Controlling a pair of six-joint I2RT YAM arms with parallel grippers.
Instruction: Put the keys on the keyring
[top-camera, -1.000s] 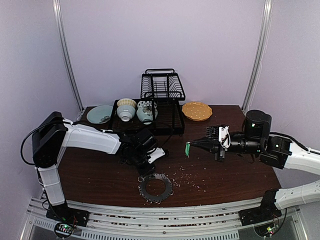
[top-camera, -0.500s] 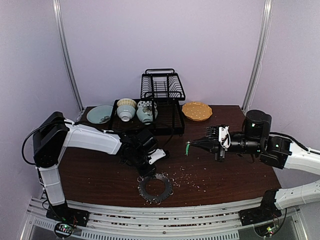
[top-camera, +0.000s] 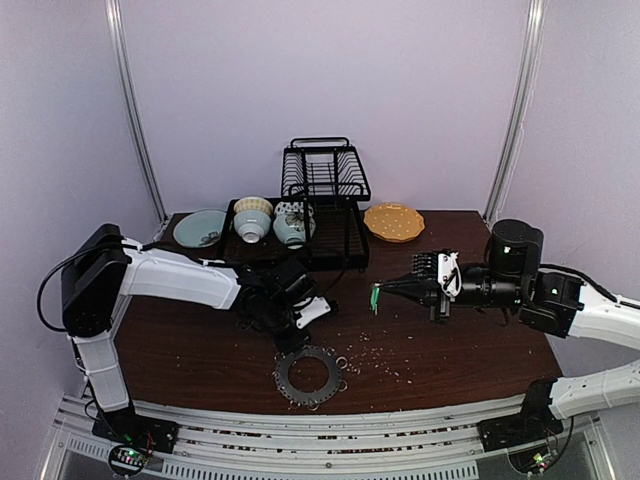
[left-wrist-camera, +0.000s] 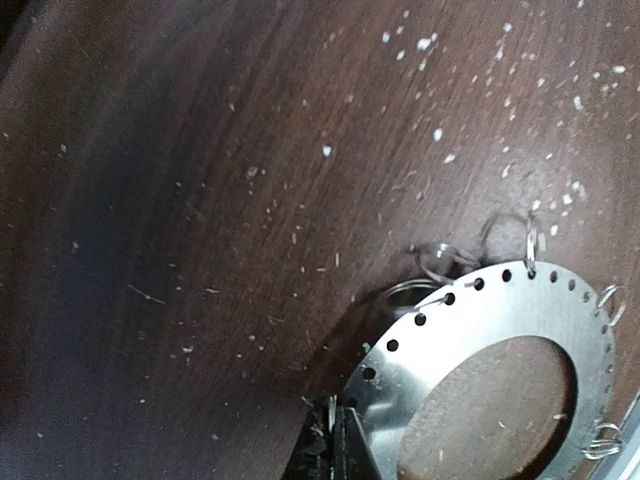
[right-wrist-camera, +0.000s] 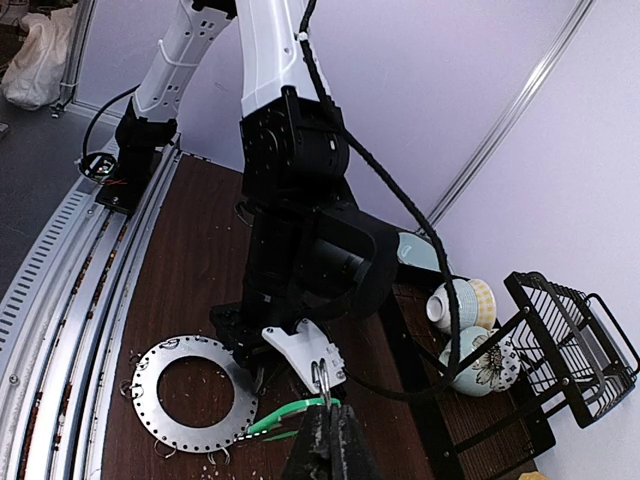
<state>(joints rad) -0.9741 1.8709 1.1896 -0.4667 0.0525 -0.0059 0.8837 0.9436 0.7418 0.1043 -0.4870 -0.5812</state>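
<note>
Key (right-wrist-camera: 285, 418) pinched in right gripper (right-wrist-camera: 327, 437), left gripper (left-wrist-camera: 335, 450) clenched at keyring (left-wrist-camera: 500, 320) rim, mostly cropped

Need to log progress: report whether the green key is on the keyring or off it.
Off. The green key sits clamped in the shut right tool, apart from the keyring lying flat on the table.

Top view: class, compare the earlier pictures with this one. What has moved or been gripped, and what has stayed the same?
The left gripper has closed at the keyring's rim, apparently pinching one of its wire loops, and the keyring has slid slightly left. The right gripper holds the green key above the table as before. The bowls, rack and plate have not moved.
</note>
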